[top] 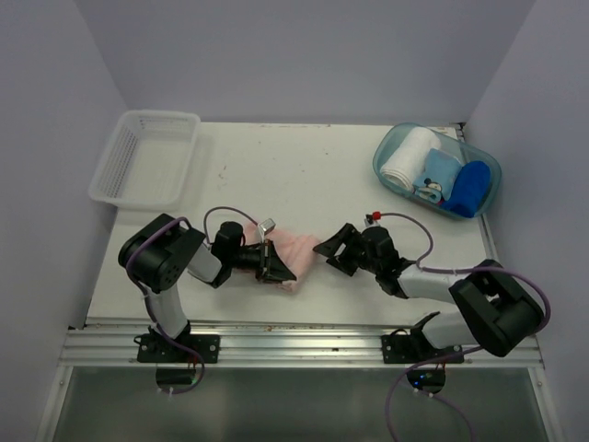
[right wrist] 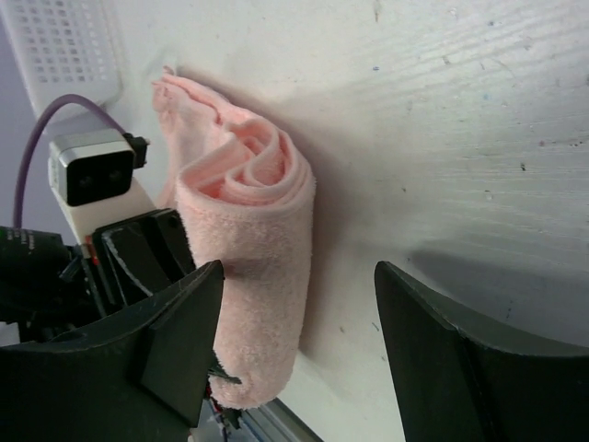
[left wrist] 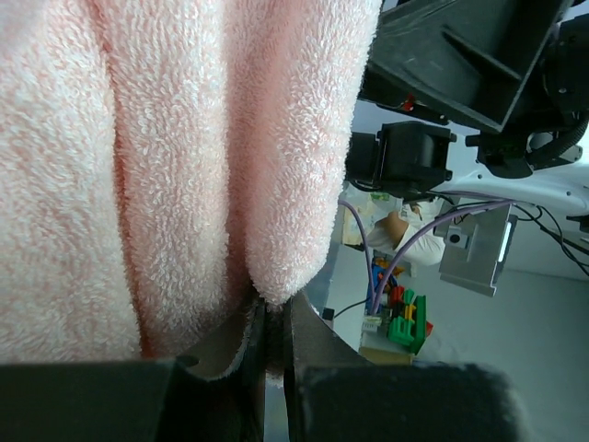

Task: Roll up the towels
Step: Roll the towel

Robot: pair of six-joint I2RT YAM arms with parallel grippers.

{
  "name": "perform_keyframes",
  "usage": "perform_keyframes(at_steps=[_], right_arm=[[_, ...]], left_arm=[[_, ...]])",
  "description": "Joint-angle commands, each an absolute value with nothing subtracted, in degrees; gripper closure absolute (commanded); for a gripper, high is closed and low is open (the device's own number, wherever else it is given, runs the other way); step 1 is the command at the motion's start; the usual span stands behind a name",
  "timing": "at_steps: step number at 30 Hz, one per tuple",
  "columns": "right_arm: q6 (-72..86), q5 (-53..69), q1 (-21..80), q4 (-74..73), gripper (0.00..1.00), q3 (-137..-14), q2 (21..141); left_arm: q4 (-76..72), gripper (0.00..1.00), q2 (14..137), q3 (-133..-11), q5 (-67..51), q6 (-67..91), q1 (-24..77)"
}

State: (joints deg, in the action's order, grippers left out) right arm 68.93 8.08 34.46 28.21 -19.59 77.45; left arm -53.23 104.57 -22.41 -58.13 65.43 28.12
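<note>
**Pink towel held rolled near the bench's front edge**

Left to right: a white basket (top: 115, 170) sits at the far-left corner. The left gripper (top: 273, 262), all but closed, pinches the pink towel (top: 299, 250) by its end, probably to keep the loose roll from unwinding. The right gripper (top: 333, 250) gapes wide at the roll's other end, holding nothing. Bare bench (top: 304, 175) lies beyond, and the front edge is close. The blue towel (top: 469, 189) rests in a translucent tub (top: 379, 164), far right
</note>
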Motion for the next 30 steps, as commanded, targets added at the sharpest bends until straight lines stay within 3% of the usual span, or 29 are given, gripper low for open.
perform_keyframes(at_steps=[1, 13, 30], right_arm=[[69.7, 6.8, 35.2, 30.4, 0.3, -19.4, 79.4], [70.3, 8.7, 37.9, 34.8, 0.31, -24.9, 88.9], [72.6, 9.7, 39.0, 40.6, 0.3, -26.1, 92.5]], left_arm=[[-58.0, 1.0, 105.1, -22.0, -59.3, 66.1, 27.2], [-57.9, 1.0, 104.8, -22.0, -59.5, 66.1, 27.0], [-58.0, 1.0, 104.9, -21.9, -59.6, 66.0, 26.9]])
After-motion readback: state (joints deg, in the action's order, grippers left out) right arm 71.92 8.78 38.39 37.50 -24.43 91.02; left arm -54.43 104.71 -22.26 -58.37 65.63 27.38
